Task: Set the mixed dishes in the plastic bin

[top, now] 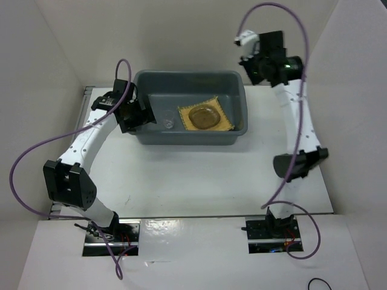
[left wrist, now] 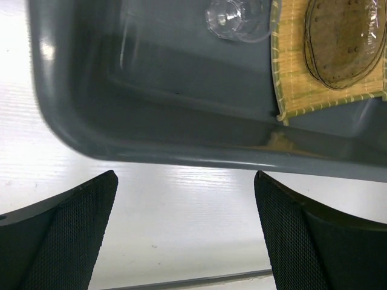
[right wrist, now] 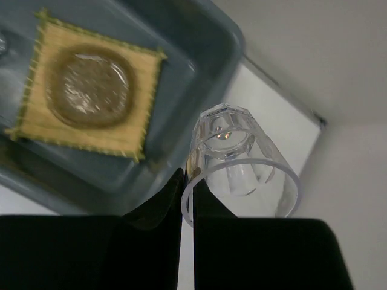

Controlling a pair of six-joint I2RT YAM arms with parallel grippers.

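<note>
The grey-blue plastic bin stands at the back of the table. In it lies the square yellow mat with a round see-through plate on top, and a small clear cup lies to their left. My right gripper is shut on the rim wall of another clear cup, held in the air beyond the bin's far right corner. My left gripper hangs open and empty over the table just outside the bin's front wall.
White walls close in the table on the left, back and right. Purple cables loop off both arms. The right arm's elbow hangs over the table's right side.
</note>
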